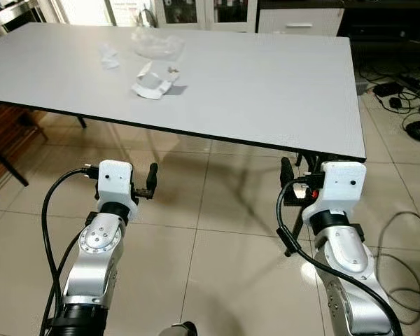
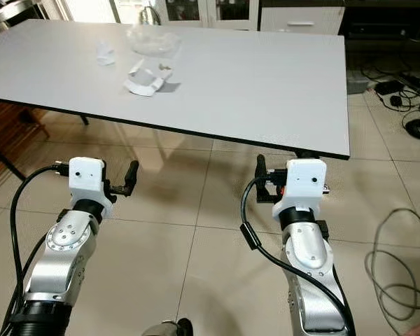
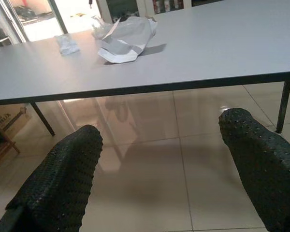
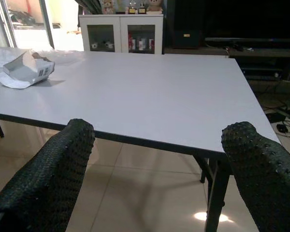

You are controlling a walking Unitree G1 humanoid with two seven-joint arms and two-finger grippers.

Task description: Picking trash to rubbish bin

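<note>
My left gripper (image 3: pixel 159 174) and right gripper (image 4: pixel 157 174) both reach out a little above table height over the beige tiled floor (image 1: pixel 217 280), short of the near edge of the wide grey rectangular table (image 1: pixel 266 91) — fingers spread wide on each, holding nothing. The trash sits at the upper left of the frame: a torn white cardboard box (image 1: pixel 154 82), a crumpled clear plastic wrapper (image 1: pixel 156 43) just behind it, and a small white paper scrap (image 1: pixel 109 57) off to their left.
</note>
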